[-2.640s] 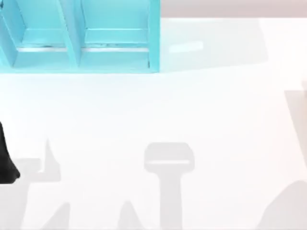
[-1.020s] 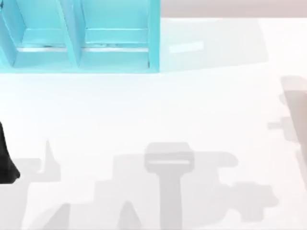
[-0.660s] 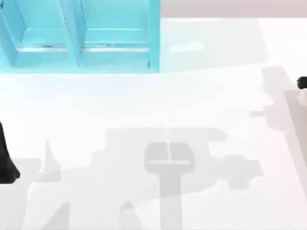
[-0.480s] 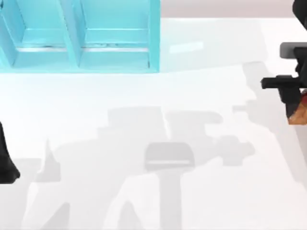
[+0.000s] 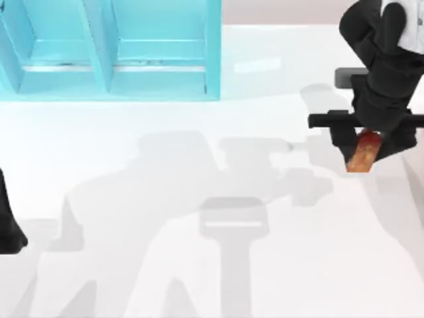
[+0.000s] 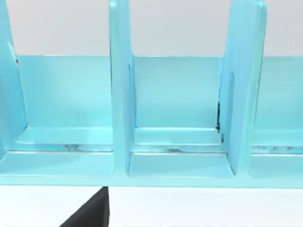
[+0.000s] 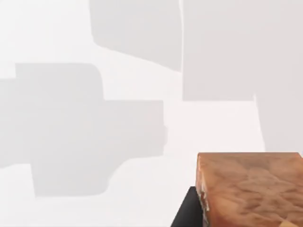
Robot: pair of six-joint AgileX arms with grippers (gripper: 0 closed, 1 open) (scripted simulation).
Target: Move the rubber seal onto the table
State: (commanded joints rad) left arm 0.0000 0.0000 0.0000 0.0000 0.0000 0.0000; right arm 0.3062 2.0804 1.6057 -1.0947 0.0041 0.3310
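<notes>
The rubber seal [image 5: 362,158], a small amber chunk with a red top, sits between the black fingers of my right gripper [image 5: 368,150], which is shut on it over the right side of the white table [image 5: 199,152]. Up close in the right wrist view the seal [image 7: 251,189] is a mottled orange block with a dark finger [image 7: 187,213] beside it, and the white table [image 7: 142,56] lies below. My left arm [image 5: 6,225] stays parked at the table's left edge.
A turquoise shelf unit [image 5: 112,53] with upright dividers stands at the back left; the left wrist view faces its compartments [image 6: 175,94]. Grey shadows of the arms fall across the middle of the table.
My right arm has come in from the right edge with the seal in its fingers and moved leftward. Its shadow has spread across the table. The left arm has not moved.
</notes>
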